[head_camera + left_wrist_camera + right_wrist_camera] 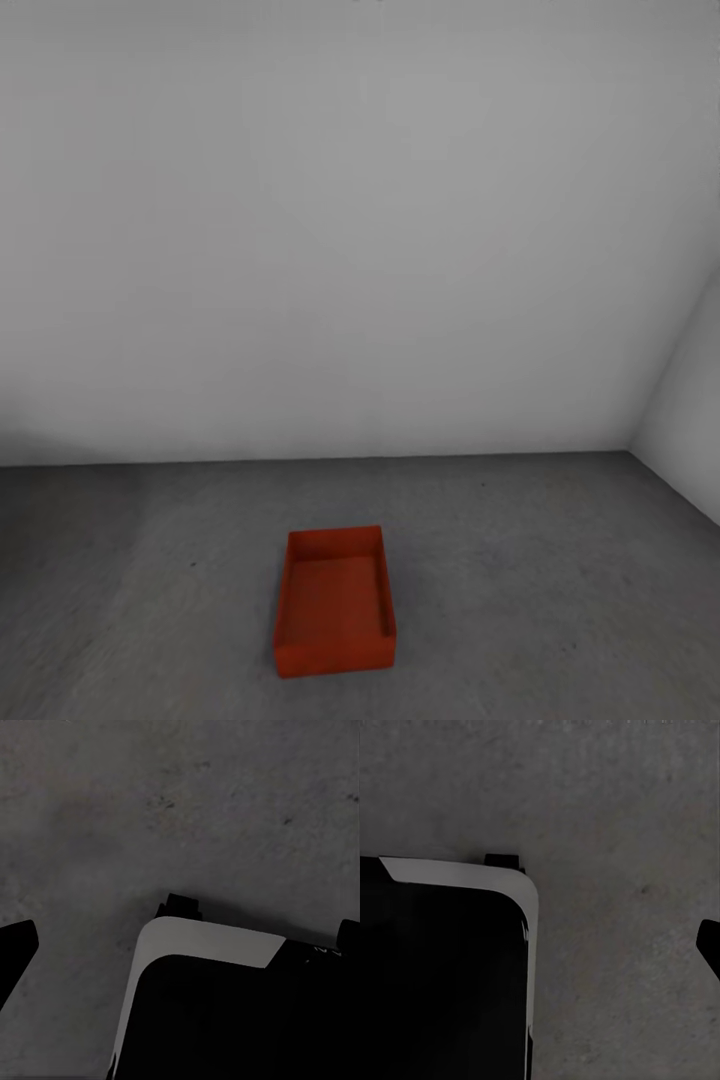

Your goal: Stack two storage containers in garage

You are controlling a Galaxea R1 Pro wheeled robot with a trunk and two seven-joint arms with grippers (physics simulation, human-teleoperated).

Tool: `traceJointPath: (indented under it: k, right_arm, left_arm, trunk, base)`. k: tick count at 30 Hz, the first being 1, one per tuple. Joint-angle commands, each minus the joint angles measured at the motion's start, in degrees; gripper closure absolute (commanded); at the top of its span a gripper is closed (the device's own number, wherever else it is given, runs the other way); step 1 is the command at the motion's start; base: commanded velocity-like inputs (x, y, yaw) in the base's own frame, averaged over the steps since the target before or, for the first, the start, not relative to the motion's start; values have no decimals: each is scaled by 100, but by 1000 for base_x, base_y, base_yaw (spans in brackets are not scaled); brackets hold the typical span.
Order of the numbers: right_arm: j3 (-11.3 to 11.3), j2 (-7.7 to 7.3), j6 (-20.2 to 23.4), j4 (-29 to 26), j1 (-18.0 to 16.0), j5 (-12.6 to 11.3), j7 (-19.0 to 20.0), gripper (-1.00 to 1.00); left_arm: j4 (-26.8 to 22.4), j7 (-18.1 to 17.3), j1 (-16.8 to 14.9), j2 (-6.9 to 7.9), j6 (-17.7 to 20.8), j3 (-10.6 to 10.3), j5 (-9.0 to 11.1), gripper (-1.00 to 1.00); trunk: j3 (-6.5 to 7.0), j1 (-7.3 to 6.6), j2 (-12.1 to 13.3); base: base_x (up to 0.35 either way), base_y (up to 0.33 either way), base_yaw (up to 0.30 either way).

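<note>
Currently I see one storage container (335, 603) on the garage floor (540, 560) near the wall (360, 250). Jaws' spread: wide open. Misjudging its rim could botch the stack.

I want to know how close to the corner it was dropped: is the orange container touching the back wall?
Apart. The head view shows a wide strip of grey floor between the container and the white wall.
</note>
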Motion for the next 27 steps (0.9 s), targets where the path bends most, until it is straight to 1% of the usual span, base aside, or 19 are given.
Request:
traceJointPath:
  k: [1, 8, 18, 27]
  right_arm:
    - [48, 3, -27, 15, -6, -42, 9, -100]
    - [48, 3, -30, 14, -6, -51, 50, -100]
    - [48, -5, -31, 20, -6, -52, 54, -100]
    - [48, 2, -32, 21, -6, -52, 54, -100]
  left_arm:
    - [2, 11, 16, -2, -24, -41, 42, -100]
    - [0, 16, 46, 4, -46, -41, 48, -100]
    - [-4, 29, 49, 46, -43, -49, 41, -100]
    - [-45, 45, 49, 54, -60, -64, -11, -100]
  trunk:
    - [3, 0, -4]
    - [67, 0, -4]
    - [159, 0, -4]
    - [242, 0, -4]
  base:
    - [0, 0, 0]
    - [0, 0, -2]
    - [0, 0, -49]
    - [0, 0, -10]
